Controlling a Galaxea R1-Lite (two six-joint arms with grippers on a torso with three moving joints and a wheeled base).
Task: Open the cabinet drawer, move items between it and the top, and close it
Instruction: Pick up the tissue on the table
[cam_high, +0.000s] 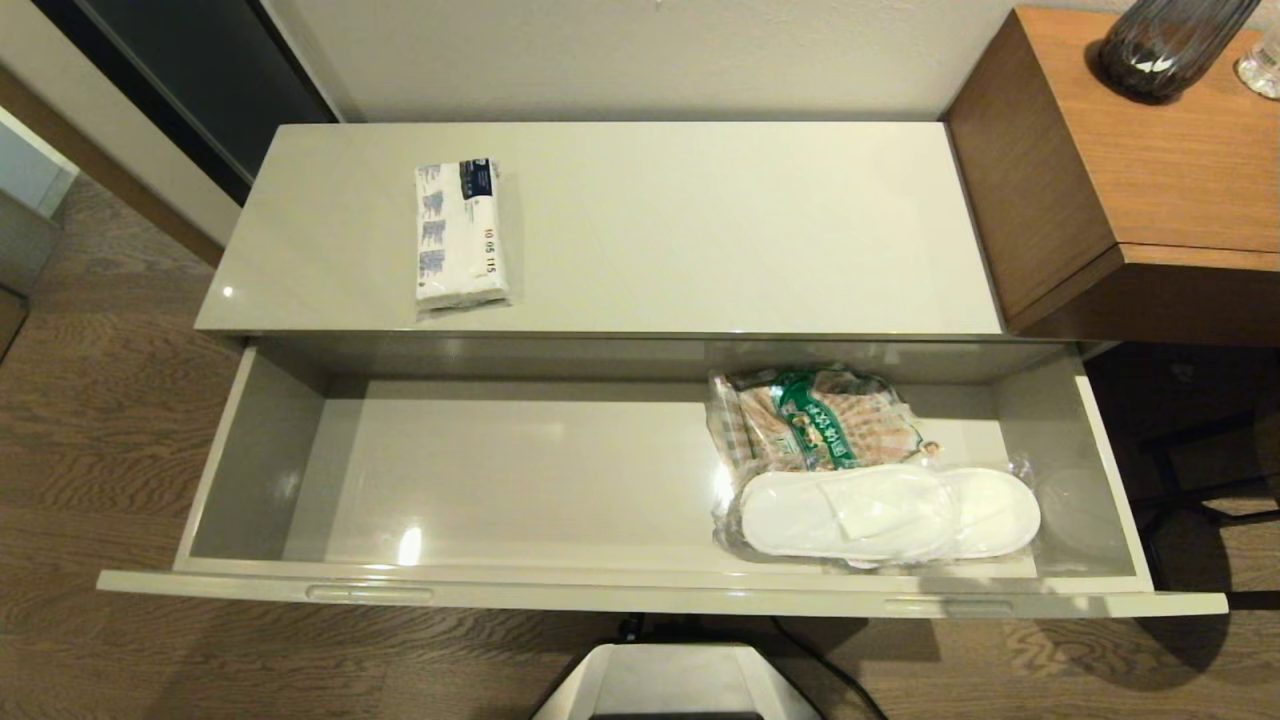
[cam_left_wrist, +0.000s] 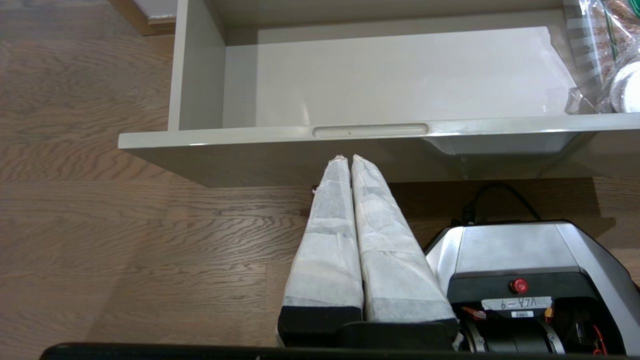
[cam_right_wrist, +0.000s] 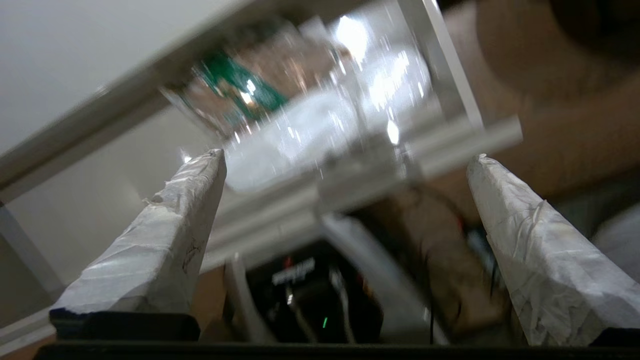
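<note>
The cabinet (cam_high: 960, 300) stands on the wood floor (cam_high: 110, 400), its drawer (cam_high: 250, 450) pulled out. On the top (cam_high: 700, 220), left of centre, lies the white pack (cam_high: 460, 235). In the drawer's right end lie the slippers (cam_high: 885, 512), overlapping a green-printed bag (cam_high: 815, 415) behind them.

Wood-grain plank floor (cam_high: 120, 420); plain pale wall (cam_high: 640, 60) behind brown desk unit (cam_high: 1150, 180), dark ribbed vase (cam_high: 1170, 45) on it

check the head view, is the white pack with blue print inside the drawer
No, the white pack lies on the cabinet top, while the open drawer holds only the wrapped slippers and a green-labelled bag.
</note>
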